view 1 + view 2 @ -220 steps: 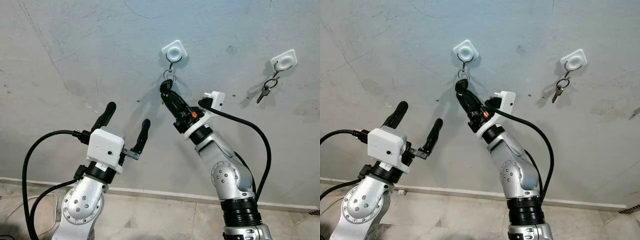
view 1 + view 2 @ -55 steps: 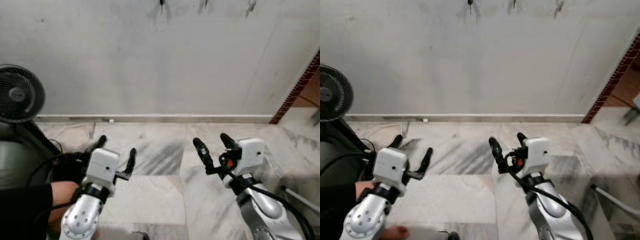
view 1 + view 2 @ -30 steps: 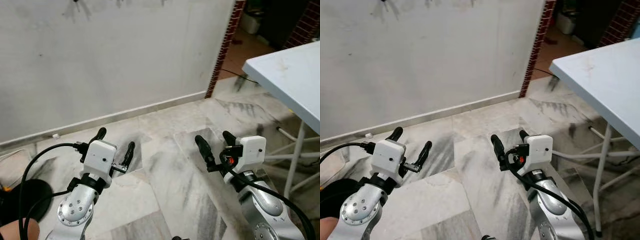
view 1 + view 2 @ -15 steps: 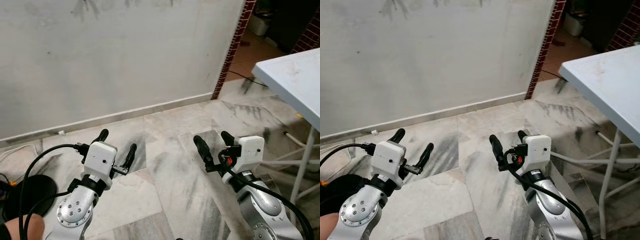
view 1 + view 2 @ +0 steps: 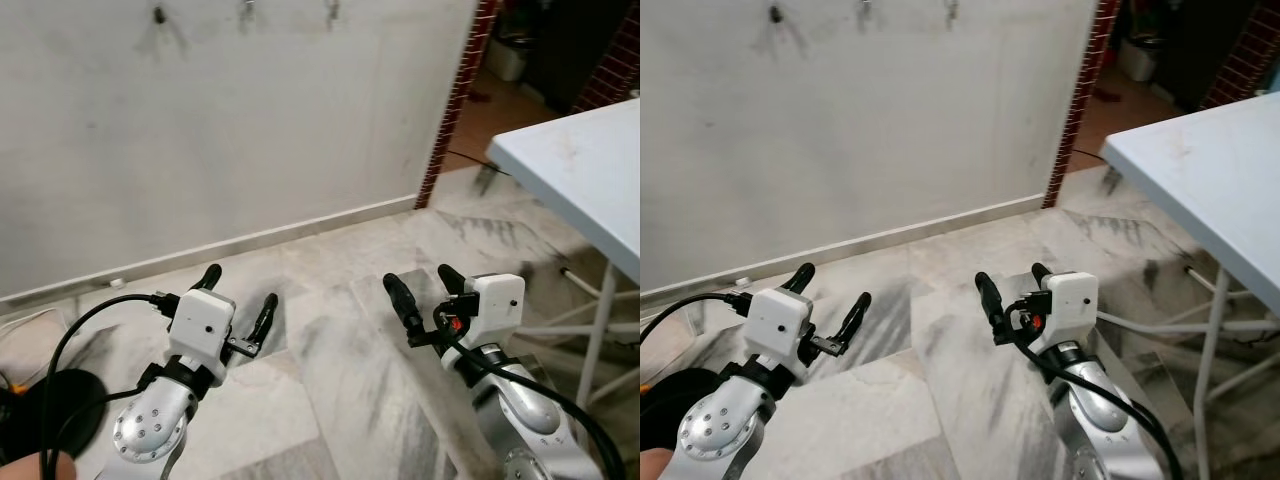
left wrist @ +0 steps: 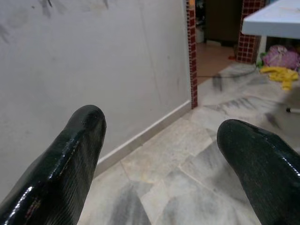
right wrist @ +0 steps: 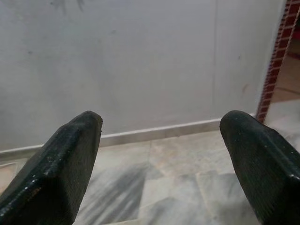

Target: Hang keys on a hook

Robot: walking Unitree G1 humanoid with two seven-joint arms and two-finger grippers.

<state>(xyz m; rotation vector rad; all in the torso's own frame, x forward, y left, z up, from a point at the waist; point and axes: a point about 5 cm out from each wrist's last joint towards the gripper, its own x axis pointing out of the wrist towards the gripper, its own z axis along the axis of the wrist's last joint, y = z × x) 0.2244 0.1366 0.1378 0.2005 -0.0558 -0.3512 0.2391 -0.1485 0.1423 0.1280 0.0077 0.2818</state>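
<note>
Hanging on the wall: three keys [image 5: 159, 15]; both pincers [image 5: 238, 298] [image 5: 423, 291] spread wide, empty.

Readable text: none | Labels, brands, numbers, signs: none legible on the wall [image 5: 250, 130], the marble floor [image 5: 330, 330] or the white surface [image 5: 570, 170]

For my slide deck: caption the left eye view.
Both open end effectors, left and right, held over marble floor.
</note>
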